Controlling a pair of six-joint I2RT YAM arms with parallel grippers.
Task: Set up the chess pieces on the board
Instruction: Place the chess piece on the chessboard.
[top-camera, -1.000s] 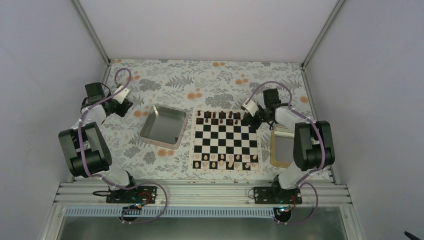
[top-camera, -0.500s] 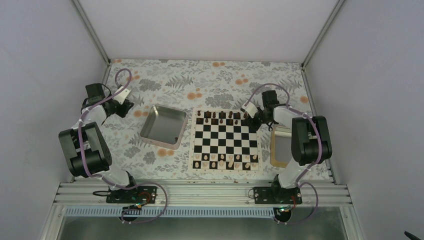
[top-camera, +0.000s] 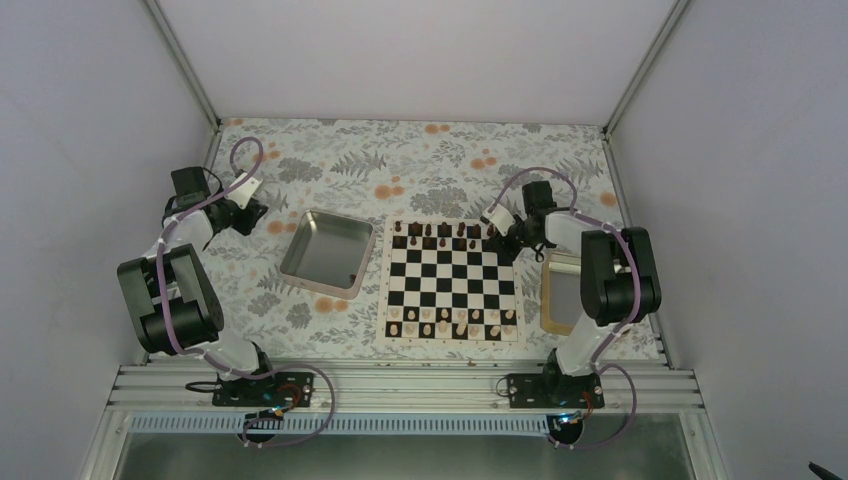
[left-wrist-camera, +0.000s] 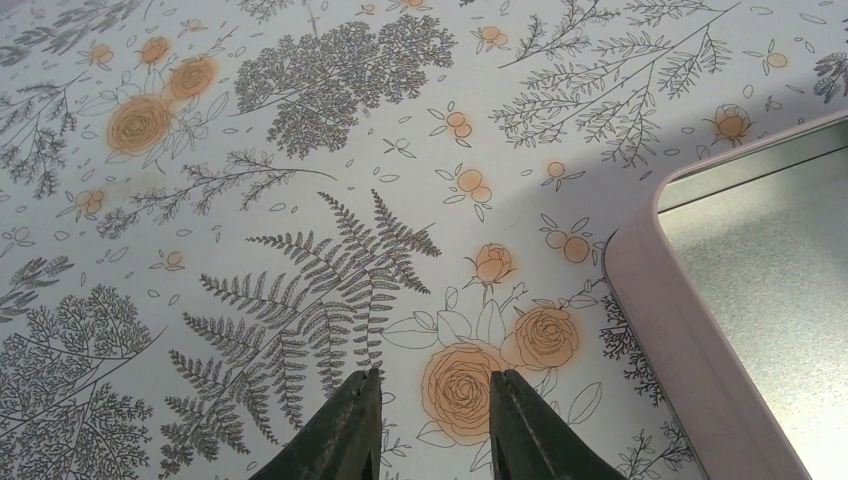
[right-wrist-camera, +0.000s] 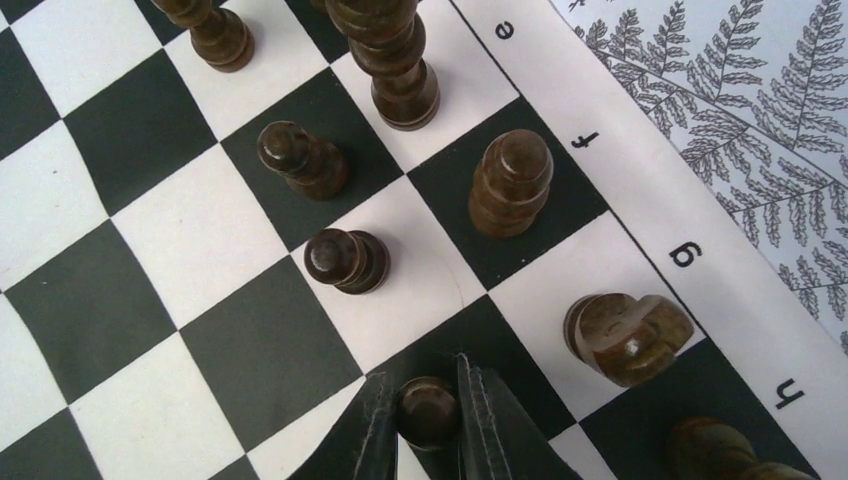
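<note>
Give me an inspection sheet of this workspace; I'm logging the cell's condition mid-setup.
Surface: floral table cover, flat, no spills seen.
Job's things: board lies between the arms; dark chess pieces on its far rows; one dark pawn is gripped.
Clutter: pale pieces on the board's near rows; metal tray left of the board; second tray right of it, partly under the right arm.
Grippers: left gripper open, empty, over the cover beside the metal tray; right gripper shut on the dark pawn over a dark square.
Cables: purple cables loop along both arms, off the board.
Surroundings: plain white walls; aluminium rail at the near edge.
</note>
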